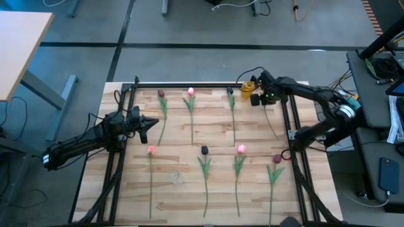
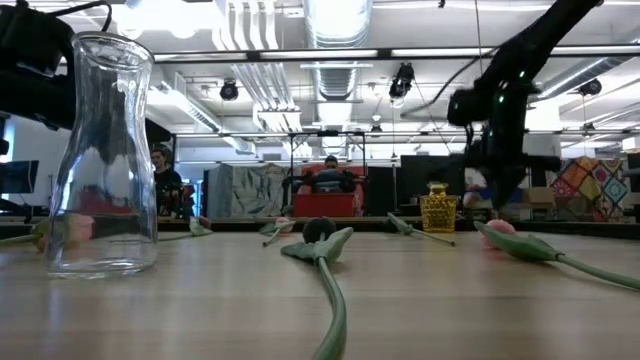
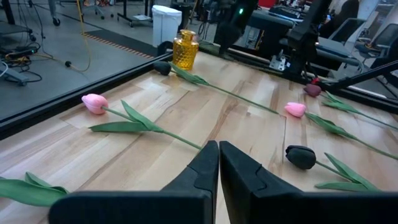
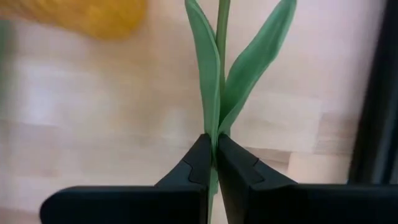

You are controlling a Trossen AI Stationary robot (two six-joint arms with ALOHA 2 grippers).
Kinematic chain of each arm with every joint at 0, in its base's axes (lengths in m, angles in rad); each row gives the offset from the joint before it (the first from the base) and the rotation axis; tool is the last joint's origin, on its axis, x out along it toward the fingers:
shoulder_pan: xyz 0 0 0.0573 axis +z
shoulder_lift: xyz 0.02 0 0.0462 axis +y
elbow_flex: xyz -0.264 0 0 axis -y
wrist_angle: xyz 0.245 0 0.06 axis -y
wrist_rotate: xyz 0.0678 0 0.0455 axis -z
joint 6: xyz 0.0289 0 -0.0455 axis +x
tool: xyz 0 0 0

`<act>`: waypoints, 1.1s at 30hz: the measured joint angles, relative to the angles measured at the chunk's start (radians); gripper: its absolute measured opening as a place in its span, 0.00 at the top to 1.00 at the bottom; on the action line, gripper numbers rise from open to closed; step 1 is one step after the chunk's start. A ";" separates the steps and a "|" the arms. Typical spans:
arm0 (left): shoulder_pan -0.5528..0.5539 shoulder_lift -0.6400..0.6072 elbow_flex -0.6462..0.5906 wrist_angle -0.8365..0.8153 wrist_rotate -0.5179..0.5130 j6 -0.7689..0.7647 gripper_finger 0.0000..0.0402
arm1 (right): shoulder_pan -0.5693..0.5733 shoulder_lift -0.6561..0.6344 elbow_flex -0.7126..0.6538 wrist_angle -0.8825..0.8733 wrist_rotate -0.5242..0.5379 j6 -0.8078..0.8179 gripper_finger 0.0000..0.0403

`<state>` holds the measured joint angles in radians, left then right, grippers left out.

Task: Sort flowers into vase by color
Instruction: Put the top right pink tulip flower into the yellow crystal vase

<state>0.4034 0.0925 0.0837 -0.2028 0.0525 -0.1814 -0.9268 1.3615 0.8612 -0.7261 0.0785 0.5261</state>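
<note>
Several artificial tulips lie flat on the wooden table (image 1: pixel 183 195), among them a pink one (image 1: pixel 190 92), a maroon one (image 1: pixel 161 93) and a dark one (image 1: pixel 204 149). At the far right my right gripper (image 1: pixel 265 99) is shut on the stem of one more tulip (image 1: pixel 273 123), whose head is hidden. A small yellow vase (image 1: pixel 248 86) stands just beside it. A clear glass vase (image 2: pixel 100 150) stands upright near the front. My left gripper (image 3: pixel 218 146) waits shut and empty at the table's left side. My right gripper pinches the tulip between its two fingers where the long green leaves meet the stem (image 4: pixel 217 124). The fingers come steeply from above, across the stem. The stem (image 1: pixel 275 131) trails from the gripper toward the table's near edge; I cannot tell whether its end rests on the wood.
A black frame rail (image 1: pixel 189 84) runs along the table's far edge, and more rails (image 1: pixel 291 126) along its sides. The right arm's elbow (image 1: pixel 341 110) hangs over the right edge. Beyond the table a person (image 2: pixel 330 175) sits in the room.
</note>
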 joint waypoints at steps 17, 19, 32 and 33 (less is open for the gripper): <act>0.000 0.000 0.000 0.000 0.000 0.000 1.00 | 0.081 -0.483 0.000 0.709 0.038 -0.150 0.97; 0.000 0.000 0.000 0.000 0.000 0.000 1.00 | 0.081 -0.467 0.000 0.798 0.068 -0.212 0.97; 0.000 0.000 0.000 0.000 0.000 0.000 1.00 | 0.080 -0.229 -0.015 1.097 0.159 -0.357 0.97; 0.000 0.000 0.000 0.000 0.000 0.000 1.00 | 0.080 -0.215 -0.015 1.111 0.159 -0.357 0.97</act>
<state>0.4030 0.0925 0.0840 -0.2026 0.0521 -0.1814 -0.8463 1.1462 0.8461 0.3851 0.2376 0.1688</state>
